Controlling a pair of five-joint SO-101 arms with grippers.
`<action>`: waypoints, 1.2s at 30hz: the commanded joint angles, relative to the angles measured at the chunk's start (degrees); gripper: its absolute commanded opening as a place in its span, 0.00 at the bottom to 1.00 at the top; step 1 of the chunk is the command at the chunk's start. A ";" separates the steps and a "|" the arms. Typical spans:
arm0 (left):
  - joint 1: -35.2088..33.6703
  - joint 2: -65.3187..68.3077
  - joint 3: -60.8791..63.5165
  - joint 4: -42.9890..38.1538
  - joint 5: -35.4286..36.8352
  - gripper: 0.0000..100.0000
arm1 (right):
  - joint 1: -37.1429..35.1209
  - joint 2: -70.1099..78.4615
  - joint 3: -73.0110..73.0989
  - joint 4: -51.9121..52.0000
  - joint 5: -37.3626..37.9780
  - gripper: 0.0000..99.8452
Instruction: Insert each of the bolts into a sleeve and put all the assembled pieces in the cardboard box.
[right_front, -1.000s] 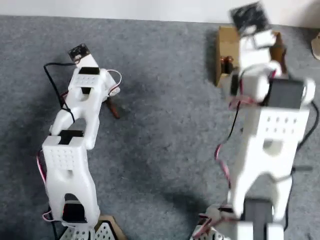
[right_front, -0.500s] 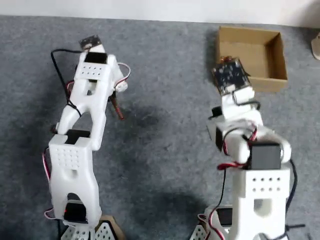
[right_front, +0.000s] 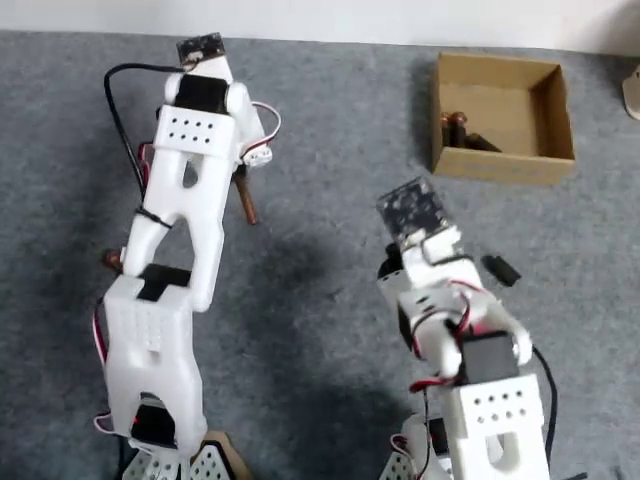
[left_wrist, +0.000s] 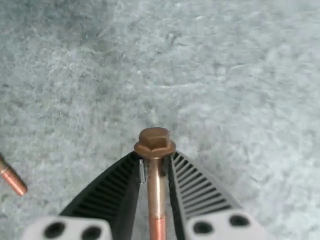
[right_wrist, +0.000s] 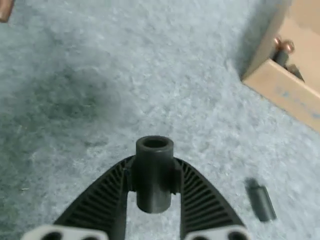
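our left gripper (left_wrist: 155, 159) is clamped on a copper-coloured hex-head metal bolt (left_wrist: 154, 145). its head sits past the fingertips and its shank runs back between the jaws, above the grey carpeted table (left_wrist: 225, 75). our right gripper (right_wrist: 153, 166) grasps a short black cylindrical sleeve (right_wrist: 153, 175), short of the open brown cardboard box (right_wrist: 285, 92), where assembled pieces (right_front: 460, 130) lie. we judge mating is the risk: the shank end sticks out free of the fingers, but the sleeve could still strike them or tilt the bolt. faint bluish marks on the box wall are too blurred to read.
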 joint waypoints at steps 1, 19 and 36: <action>2.33 -9.89 2.33 0.44 -1.05 0.00 | -2.51 -6.46 4.09 -5.05 -0.44 0.00; 9.19 -43.03 50.42 -32.35 -2.81 0.00 | -7.34 -31.16 26.77 -14.90 -0.44 0.00; 16.22 -53.85 64.75 -41.14 0.26 0.01 | -12.09 -38.99 39.08 -18.77 -0.18 0.00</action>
